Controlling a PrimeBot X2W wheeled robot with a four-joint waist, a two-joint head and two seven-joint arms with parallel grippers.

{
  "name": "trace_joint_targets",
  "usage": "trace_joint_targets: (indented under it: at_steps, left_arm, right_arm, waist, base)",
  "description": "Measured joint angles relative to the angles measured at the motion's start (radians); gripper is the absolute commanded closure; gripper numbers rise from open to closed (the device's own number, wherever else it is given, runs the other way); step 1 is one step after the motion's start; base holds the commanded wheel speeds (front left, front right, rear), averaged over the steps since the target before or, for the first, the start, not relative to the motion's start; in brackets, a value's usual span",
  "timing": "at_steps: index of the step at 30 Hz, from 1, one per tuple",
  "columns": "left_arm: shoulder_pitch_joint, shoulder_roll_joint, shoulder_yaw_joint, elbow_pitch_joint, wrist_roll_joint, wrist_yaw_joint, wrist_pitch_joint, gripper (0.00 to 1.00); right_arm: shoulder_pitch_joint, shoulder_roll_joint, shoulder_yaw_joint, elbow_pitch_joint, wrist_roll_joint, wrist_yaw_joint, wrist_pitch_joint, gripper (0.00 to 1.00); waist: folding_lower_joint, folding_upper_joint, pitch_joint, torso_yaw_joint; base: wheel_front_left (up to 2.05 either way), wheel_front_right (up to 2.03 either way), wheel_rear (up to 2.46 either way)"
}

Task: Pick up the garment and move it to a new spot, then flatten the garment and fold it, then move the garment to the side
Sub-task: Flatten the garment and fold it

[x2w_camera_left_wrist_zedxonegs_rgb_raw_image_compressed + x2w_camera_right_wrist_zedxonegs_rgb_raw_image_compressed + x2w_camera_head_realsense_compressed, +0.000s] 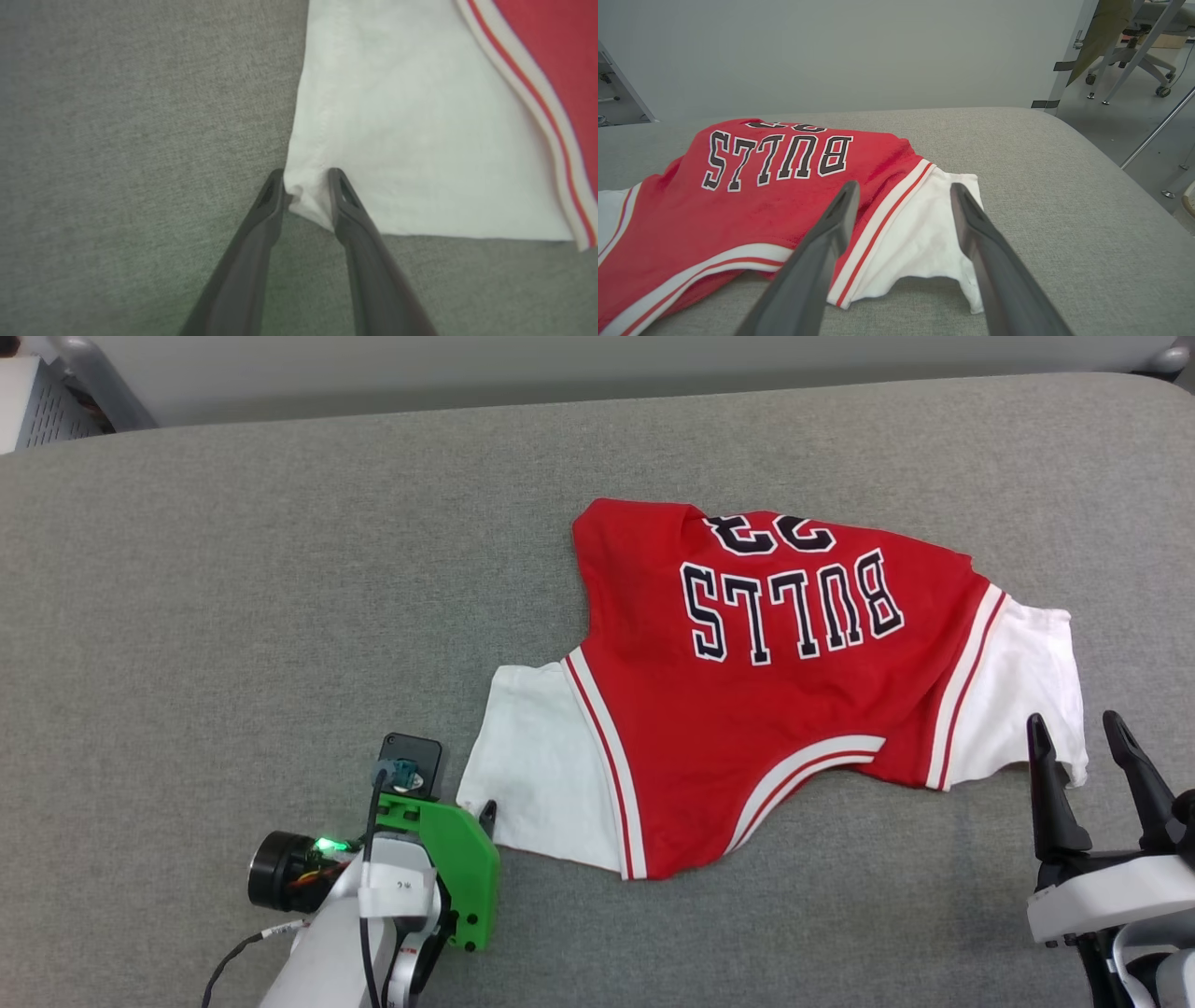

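While garment (709,737) lies spread on grey pad (280,569), lettering up, left gripper (306,184), angled low, straddles white sleeve corner, jaws half apart, cloth puckered between. Right gripper (1075,728) poised near other sleeve, jaws wide, empty.

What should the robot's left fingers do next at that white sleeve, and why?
Probably close the left gripper fully on the corner of the garment's white sleeve. Its fingers straddle that slightly bunched corner on the grey surface but stand apart, so nothing looks gripped yet. The right gripper is open near the other sleeve.
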Motion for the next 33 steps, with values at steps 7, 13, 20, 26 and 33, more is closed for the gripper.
trace_joint_targets:
  at_steps: [7,13,20,26,33]
  left_arm:
    - [0.003,-0.002,0.011,0.005,-0.026,0.002,-0.021,1.00]
    - [0.040,0.009,0.060,-0.007,-0.037,0.034,-0.099,1.00]
    - [0.065,0.033,0.117,-0.078,-0.050,0.063,-0.186,1.00]
    - [0.077,0.030,0.146,-0.161,-0.089,0.070,-0.219,1.00]
    - [0.094,0.020,0.153,-0.215,-0.148,0.053,-0.196,1.00]
  right_arm:
    - [0.001,-0.006,0.001,0.020,-0.001,0.000,0.000,0.00]
    - [0.003,-0.016,0.006,0.033,-0.007,0.000,0.023,0.00]
    - [0.028,-0.045,0.002,0.058,-0.017,0.000,0.152,0.00]
    - [0.039,-0.073,-0.024,0.046,-0.016,0.000,0.387,0.00]
    - [-0.003,-0.098,-0.078,0.020,0.014,0.000,0.709,0.00]
  waist:
    - [0.0000,0.0000,-0.023,0.009]
    - [0.0000,0.0000,-0.052,0.022]
    - [0.0000,0.0000,-0.086,0.048]
    - [0.0000,0.0000,-0.095,0.079]
    - [0.0000,0.0000,-0.064,0.098]
  base:
    - [0.00,0.00,0.00]
    - [0.00,0.00,0.00]
    - [0.00,0.00,0.00]
    - [0.00,0.00,0.00]
    - [0.00,0.00,0.00]
